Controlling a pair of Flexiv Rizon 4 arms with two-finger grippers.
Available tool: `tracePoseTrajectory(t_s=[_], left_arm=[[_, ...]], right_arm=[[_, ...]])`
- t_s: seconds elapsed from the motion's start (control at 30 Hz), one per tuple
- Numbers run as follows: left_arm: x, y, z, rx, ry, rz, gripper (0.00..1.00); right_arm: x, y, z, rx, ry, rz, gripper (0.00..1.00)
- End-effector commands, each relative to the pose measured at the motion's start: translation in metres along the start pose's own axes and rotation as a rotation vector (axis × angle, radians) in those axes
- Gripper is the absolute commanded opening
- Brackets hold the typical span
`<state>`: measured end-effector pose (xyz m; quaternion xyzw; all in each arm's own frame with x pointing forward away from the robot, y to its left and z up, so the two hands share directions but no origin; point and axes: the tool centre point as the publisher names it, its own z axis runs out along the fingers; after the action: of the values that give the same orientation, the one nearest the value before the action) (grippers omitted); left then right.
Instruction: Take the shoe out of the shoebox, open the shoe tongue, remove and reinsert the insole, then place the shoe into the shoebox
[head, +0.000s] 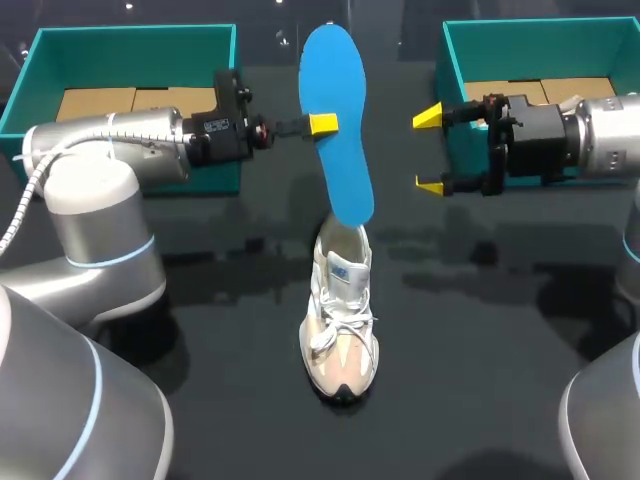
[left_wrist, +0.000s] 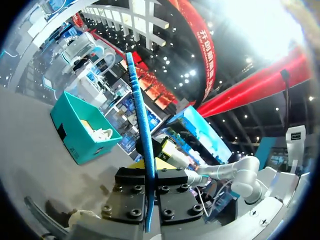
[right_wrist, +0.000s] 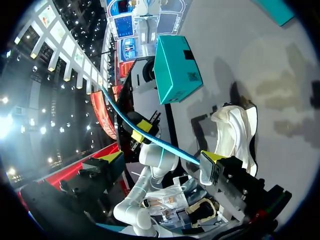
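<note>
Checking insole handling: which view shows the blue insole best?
The head view: the whole insole faces the camera, gripped by the left end effector, lower end at the shoe. The left wrist view shows only its thin edge; the right wrist view, a narrow curved strip.

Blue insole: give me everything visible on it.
The insole is plain bright blue, thin, flat and foam-like. It stands nearly upright above the shoe, with its lower end at the shoe's opening. The left gripper is shut on its side edge, about mid-length. The open right gripper is clear of it in the head view.
</note>
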<state>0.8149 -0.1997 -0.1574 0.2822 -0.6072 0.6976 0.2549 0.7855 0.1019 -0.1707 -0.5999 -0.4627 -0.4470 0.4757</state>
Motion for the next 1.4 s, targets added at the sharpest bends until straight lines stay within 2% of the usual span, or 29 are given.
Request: tracePoseTrajectory(t_s=[0.03,0.33,0.47,1.07,1.33,1.4], left_arm=[[0.003,-0.002,-0.001,-0.010,0.046,0.318,0.00],[0.005,-0.012,-0.007,-0.019,0.102,0.609,0.00],[-0.001,-0.011,-0.012,0.052,0.130,0.879,0.00],[-0.001,-0.011,-0.012,0.052,0.130,0.879,0.00],[0.014,-0.007,-0.012,-0.116,0.136,1.206,0.00],[0.015,-0.007,-0.013,-0.160,0.106,1.294,0.00]], right_arm=[[-0.002,0.004,0.004,0.005,0.020,-0.017,1.00],[0.003,0.007,0.005,-0.012,0.045,-0.082,1.00],[0.004,0.008,0.004,-0.018,0.050,-0.094,1.00],[0.004,0.008,0.004,-0.018,0.050,-0.094,1.00],[0.004,0.008,0.004,-0.018,0.050,-0.094,1.00],[0.004,0.008,0.004,-0.018,0.050,-0.094,1.00]])
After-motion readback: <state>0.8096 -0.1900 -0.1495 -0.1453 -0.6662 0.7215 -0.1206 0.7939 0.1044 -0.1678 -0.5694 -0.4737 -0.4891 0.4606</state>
